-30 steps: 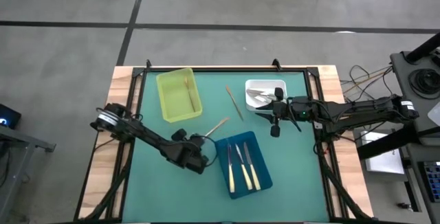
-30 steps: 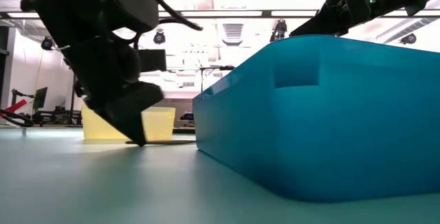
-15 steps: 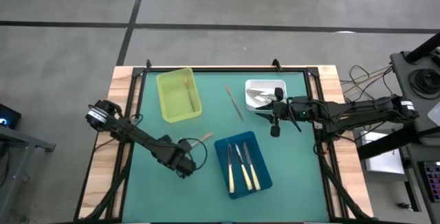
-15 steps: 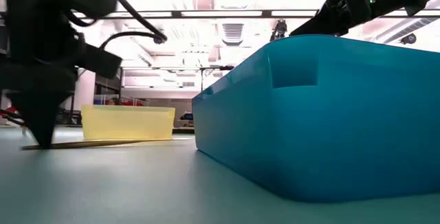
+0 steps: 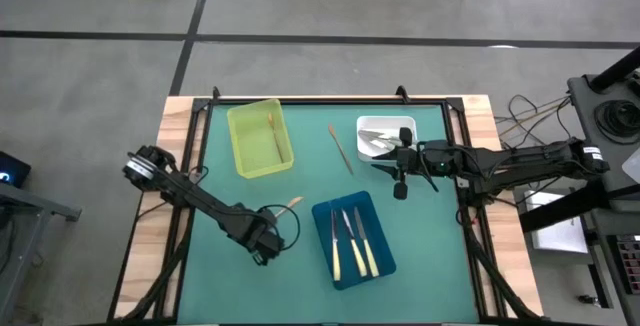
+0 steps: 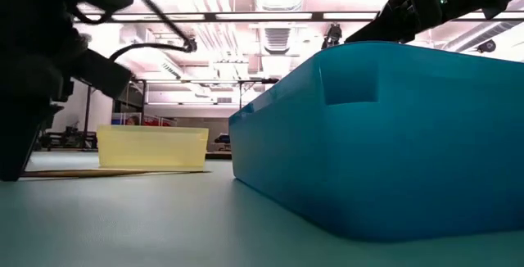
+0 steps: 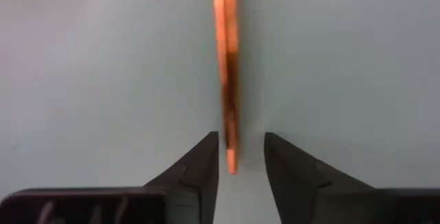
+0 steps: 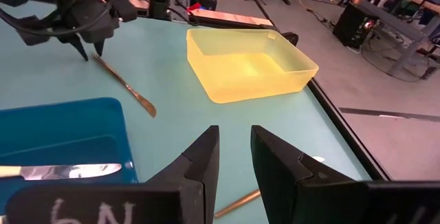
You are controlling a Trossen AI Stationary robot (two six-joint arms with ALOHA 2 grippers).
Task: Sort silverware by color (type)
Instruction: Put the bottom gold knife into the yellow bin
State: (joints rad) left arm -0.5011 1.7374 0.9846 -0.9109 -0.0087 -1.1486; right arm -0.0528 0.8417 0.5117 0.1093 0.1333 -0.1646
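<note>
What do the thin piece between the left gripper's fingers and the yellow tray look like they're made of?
The thin utensil between the open fingers of the left gripper looks like copper-gold metal: a bright sheen runs along it. Plated or solid, I can't tell. The yellow tray looks like translucent plastic: glossy, with light glowing through its walls.

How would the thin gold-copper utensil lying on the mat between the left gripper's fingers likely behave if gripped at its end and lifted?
The gold-copper utensil looks slim and probably light. Lying flat, it shouldn't roll. Held only at its tip by the left gripper, it may pivot or slip.
</note>
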